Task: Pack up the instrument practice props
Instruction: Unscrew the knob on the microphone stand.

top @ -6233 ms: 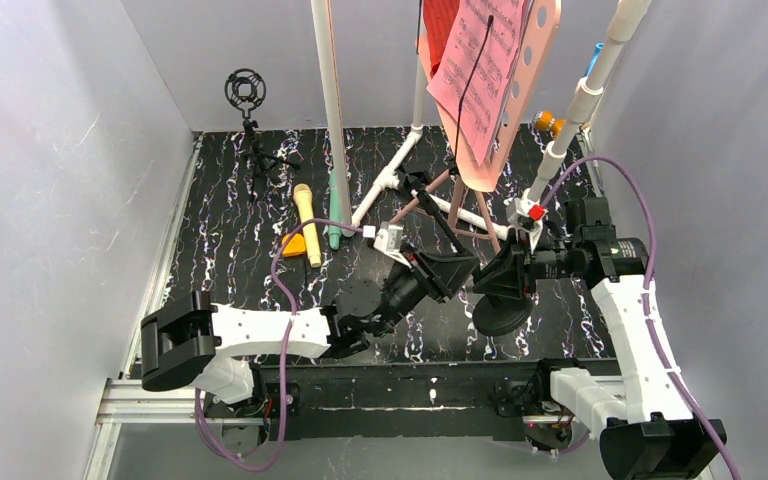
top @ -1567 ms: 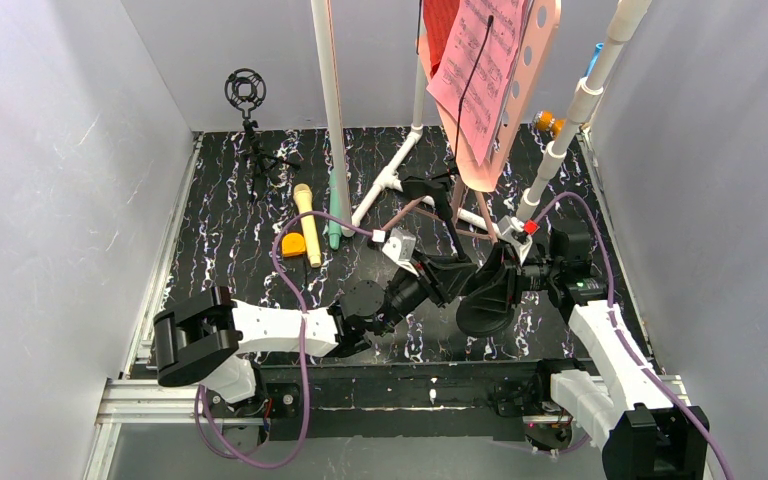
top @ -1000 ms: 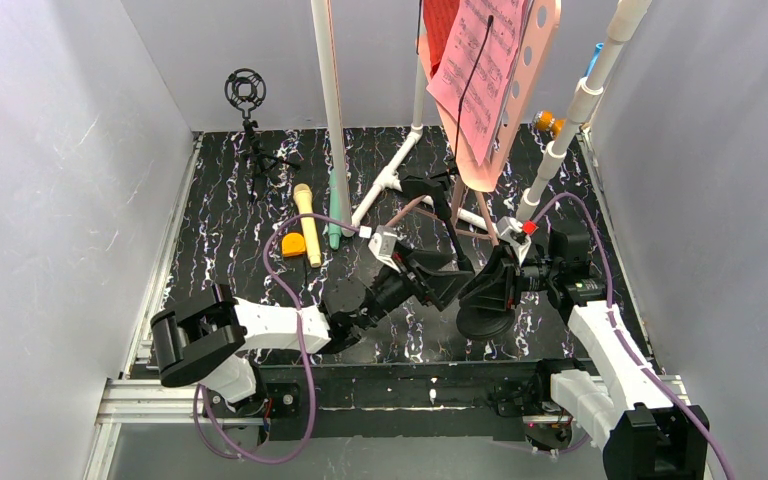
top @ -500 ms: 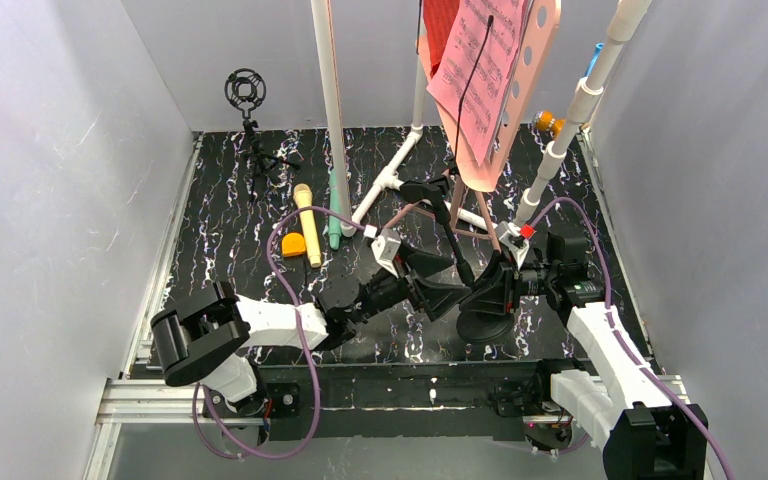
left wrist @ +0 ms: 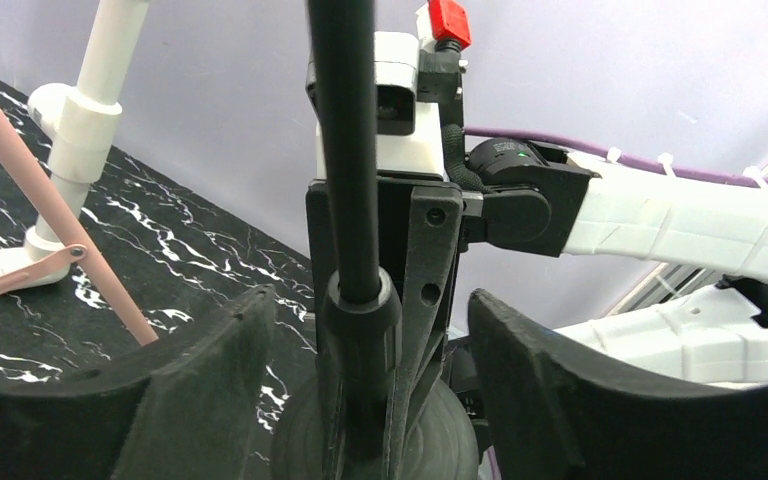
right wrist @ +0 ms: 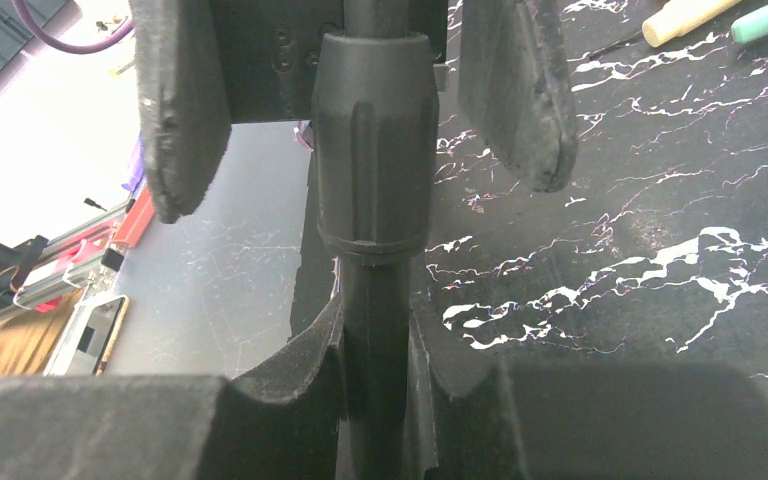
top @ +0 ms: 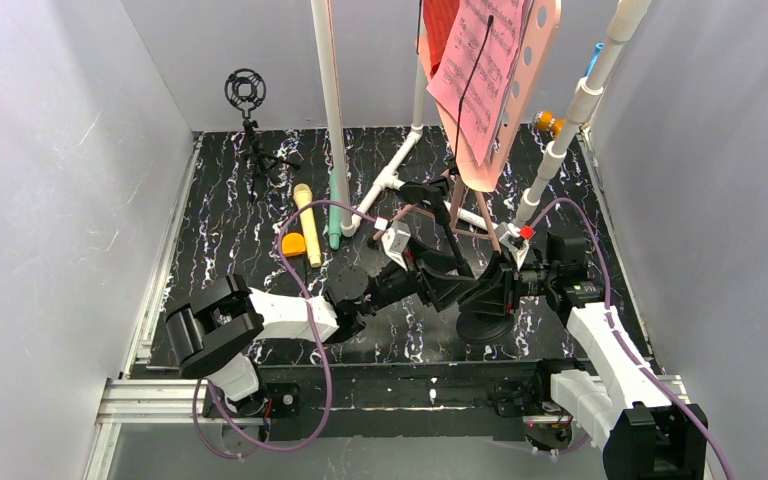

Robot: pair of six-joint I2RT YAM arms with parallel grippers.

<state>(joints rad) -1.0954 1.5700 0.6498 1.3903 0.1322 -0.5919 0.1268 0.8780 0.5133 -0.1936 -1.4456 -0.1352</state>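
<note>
Pink music stand (top: 543, 45): what does it look like, and where is it?

– A pale pink desk punched with round holes, on thin pink tripod legs (top: 455, 205). It stands upright at the back middle of the black marbled table (top: 230, 230), among the bars of the white pipe frame (top: 335, 100). Pink sheet music (top: 475, 70) printed with notes leans on the desk. A red folder (top: 440, 20) shows at its left edge.

And the microphones?

– The yellow microphone (top: 306, 225) and mint-green microphone (top: 334, 215) lie side by side on the table, left of the legs.

What are the arms doing?

– Both meet low at a black pole (left wrist: 345, 150) rising from a round black base (top: 485, 322), in front of the pink legs. The right gripper (right wrist: 375, 350) is clamped on the pole. The left gripper (left wrist: 370, 320) has its fingers apart, one on each side of the pole's collar, not touching it.
</note>
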